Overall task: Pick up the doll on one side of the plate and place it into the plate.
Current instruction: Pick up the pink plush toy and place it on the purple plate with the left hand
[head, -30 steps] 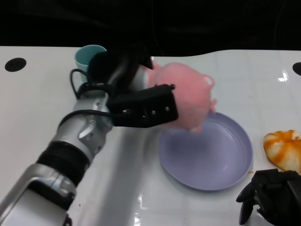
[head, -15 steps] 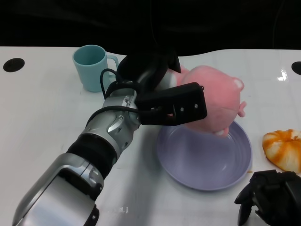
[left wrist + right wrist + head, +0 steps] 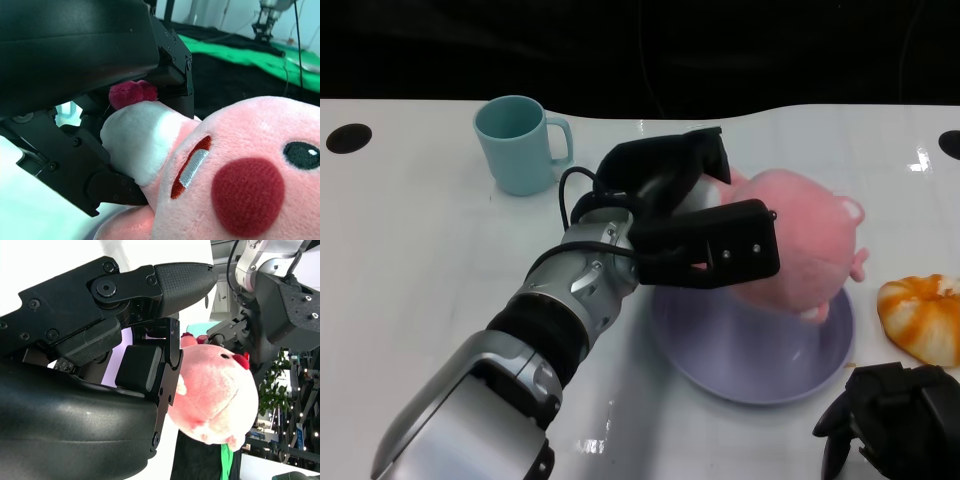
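Note:
A pink plush doll (image 3: 810, 250) with a red nose hangs just over the lavender plate (image 3: 720, 355), its underside close to the plate's bottom. My left hand (image 3: 695, 225) grips it from the left side, black fingers wrapped around its body. In the left wrist view the doll (image 3: 235, 185) fills the picture, and the fingers (image 3: 100, 165) clamp its white lower body. The right wrist view shows the doll (image 3: 215, 395) past my right hand's curled fingers (image 3: 145, 365). My right hand (image 3: 895, 420) rests at the table's near right corner, fingers curled in, holding nothing.
A teal mug (image 3: 518, 143) stands at the back left. An orange and white toy (image 3: 923, 318) lies right of the plate. Black round holes (image 3: 344, 138) mark the white table near its far corners. Behind the table all is dark.
My left arm has carried the doll rightward and down, from the plate's back left edge to over its back right edge. The mug, partly hidden before, is uncovered. The right hand stays put.

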Tool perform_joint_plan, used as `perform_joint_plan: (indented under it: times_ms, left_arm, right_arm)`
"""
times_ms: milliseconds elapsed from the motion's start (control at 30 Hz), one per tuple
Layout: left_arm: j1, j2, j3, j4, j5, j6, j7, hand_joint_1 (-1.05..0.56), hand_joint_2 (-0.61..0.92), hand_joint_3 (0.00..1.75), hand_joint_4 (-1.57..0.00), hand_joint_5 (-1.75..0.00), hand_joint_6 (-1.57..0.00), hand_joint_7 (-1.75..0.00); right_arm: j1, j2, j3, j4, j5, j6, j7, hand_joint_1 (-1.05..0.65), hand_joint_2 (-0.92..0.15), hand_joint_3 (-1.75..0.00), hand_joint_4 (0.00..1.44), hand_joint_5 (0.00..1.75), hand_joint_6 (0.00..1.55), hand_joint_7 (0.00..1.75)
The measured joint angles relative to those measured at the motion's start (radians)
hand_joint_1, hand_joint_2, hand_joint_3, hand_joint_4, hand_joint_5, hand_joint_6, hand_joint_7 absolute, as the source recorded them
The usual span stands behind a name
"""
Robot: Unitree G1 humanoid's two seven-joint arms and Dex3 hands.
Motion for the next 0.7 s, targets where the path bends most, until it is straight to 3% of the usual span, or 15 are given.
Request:
perform_joint_plan:
  times_ms: [67,133,233,333,367,400,433,467,533,700]
  left_arm:
    - [-0.001,-0.011,0.001,0.019,0.000,-0.002,-0.001,-0.20,0.68,0.68,-0.87,-1.75,-0.63,-1.75]
    - [-0.001,-0.019,0.004,0.035,-0.002,-0.003,-0.018,-0.22,0.69,0.56,-0.81,-1.74,-0.64,-1.54]
    - [-0.006,-0.024,0.015,0.051,-0.031,-0.007,-0.082,-0.26,0.82,0.28,-0.70,-1.54,-0.83,-0.64]
    - [-0.006,-0.023,0.023,0.055,-0.043,-0.016,-0.144,-0.32,0.90,0.15,-0.59,-1.42,-0.79,-0.22]
    - [-0.006,-0.022,0.023,0.055,-0.043,-0.022,-0.159,-0.33,0.91,0.14,-0.57,-1.40,-0.77,-0.17]
    - [-0.006,-0.020,0.021,0.054,-0.043,-0.030,-0.178,-0.38,0.92,0.18,-0.45,-1.13,-0.70,-0.10]
    - [-0.007,-0.017,0.018,0.053,-0.042,-0.040,-0.203,-0.47,0.92,0.25,-0.36,-0.75,-0.58,-0.04]
    - [-0.007,-0.012,0.009,0.052,-0.039,-0.050,-0.226,-0.55,0.92,0.30,-0.32,-0.53,-0.49,-0.02]
    - [-0.007,-0.001,-0.011,0.045,-0.029,-0.061,-0.257,-0.73,0.92,0.37,-0.18,-0.28,-0.32,0.00]
    - [-0.007,0.022,-0.056,0.017,0.008,-0.064,-0.274,-0.93,0.92,0.46,-0.02,-0.14,-0.14,0.00]
  right_arm:
    - [0.000,0.000,0.000,0.000,-0.002,0.000,-0.004,-1.01,-0.88,-0.26,1.30,1.12,1.37,0.60]
    - [0.000,0.000,0.000,0.000,-0.005,0.000,-0.010,-1.01,-0.89,-0.26,1.30,1.12,1.37,0.60]
    - [0.000,-0.001,0.001,0.000,-0.005,-0.004,-0.009,-1.00,-0.89,-0.24,1.29,1.13,1.36,0.61]
    - [0.000,-0.002,0.001,0.000,-0.002,-0.009,-0.003,-1.00,-0.89,-0.23,1.29,1.14,1.37,0.61]
    - [0.000,-0.002,0.001,0.000,-0.002,-0.009,-0.002,-1.00,-0.89,-0.23,1.29,1.14,1.37,0.61]
    - [0.000,-0.002,0.001,0.000,-0.002,-0.009,-0.002,-1.00,-0.89,-0.23,1.29,1.14,1.37,0.61]
    - [0.000,-0.002,0.001,0.000,-0.002,-0.009,-0.001,-1.00,-0.90,-0.22,1.29,1.14,1.37,0.61]
    - [0.000,-0.002,0.000,0.000,-0.002,-0.010,-0.001,-1.00,-0.90,-0.22,1.29,1.14,1.37,0.61]
    - [0.000,-0.003,0.000,0.001,-0.002,-0.013,0.000,-1.00,-0.91,-0.22,1.29,1.14,1.37,0.61]
    - [0.000,-0.006,0.000,0.002,-0.002,-0.019,0.007,-1.00,-0.91,-0.20,1.28,1.14,1.37,0.61]
